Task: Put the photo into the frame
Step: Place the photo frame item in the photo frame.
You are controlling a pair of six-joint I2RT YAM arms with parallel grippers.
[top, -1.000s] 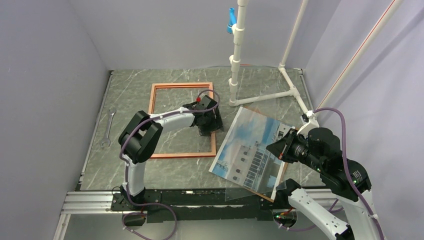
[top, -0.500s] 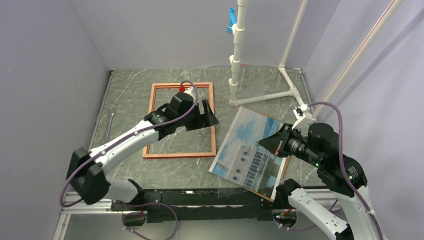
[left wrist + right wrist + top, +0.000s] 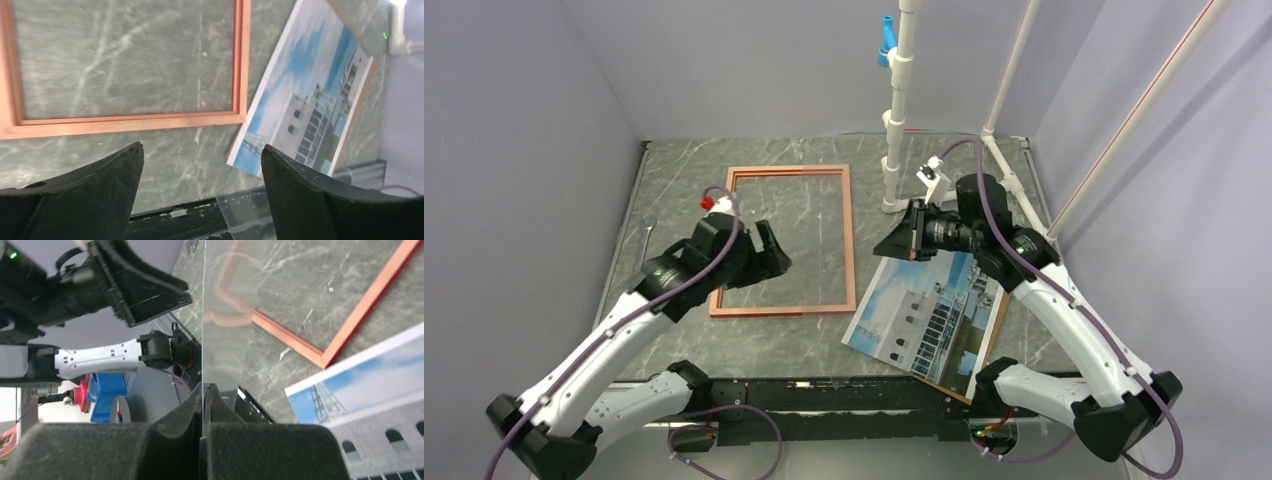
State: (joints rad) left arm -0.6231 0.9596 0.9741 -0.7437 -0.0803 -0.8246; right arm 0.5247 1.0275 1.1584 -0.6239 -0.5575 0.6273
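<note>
Black left gripper (image 3: 201, 152) has backed off to the 8 o'clock of the frame (image 3: 789, 171), jaws spread, empty | frame flat, released | right gripper (image 3: 204, 390), risen to its 3 o'clock, pinches clear pane (image 3: 222, 315) | photo (image 3: 914, 315) face-up at 4 o'clock, probably insertable after the pane.

orange-brown frame (image 3: 789, 171), blue-white photo (image 3: 924, 320), grey marbled table (image 3: 684, 190)

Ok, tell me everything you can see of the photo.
The photo is a large rectangular paper print of a white multi-storey building against blue, cloudy sky. It lies flat, picture side up and askew, on the grey-green marbled table, just right of the near corner of the orange-brown frame. A brown backing board shows as a thin edge beneath its right side. Nothing grips it.
</note>
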